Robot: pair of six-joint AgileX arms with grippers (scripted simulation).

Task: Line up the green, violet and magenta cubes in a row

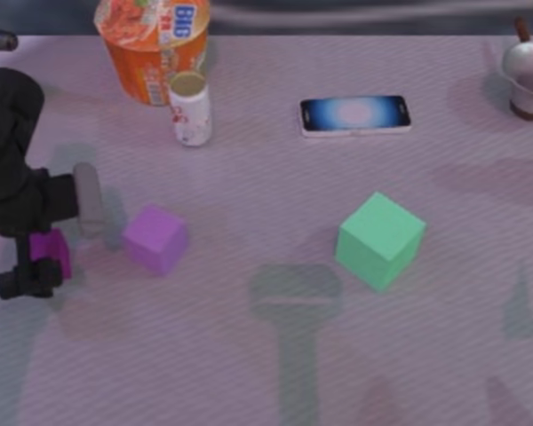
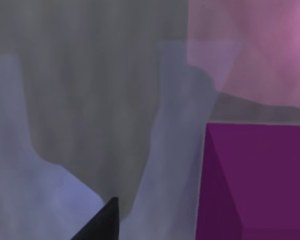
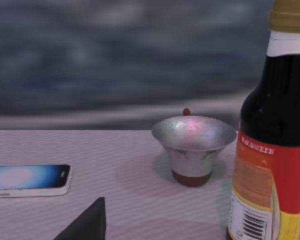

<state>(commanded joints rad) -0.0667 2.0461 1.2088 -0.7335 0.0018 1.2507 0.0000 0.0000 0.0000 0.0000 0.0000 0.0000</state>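
**Left gripper down at the magenta cube**

Top view: my left gripper sits over the small deep-magenta matte cube at the table's left edge; whether it's clamped, I cannot tell. Just right lies the pale lilac-purple cube; well apart, the large mint-green cube. Only the right wrist view reveals a dark sauce bottle beside the silver bell.

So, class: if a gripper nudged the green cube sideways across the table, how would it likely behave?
The green cube would probably slide, not roll: it sits on a flat face. Being the largest cube with a broad base, it seems unlikely to tip. Its matte look suggests it is not slippery, and its faces look stiff, though weight cannot be judged.
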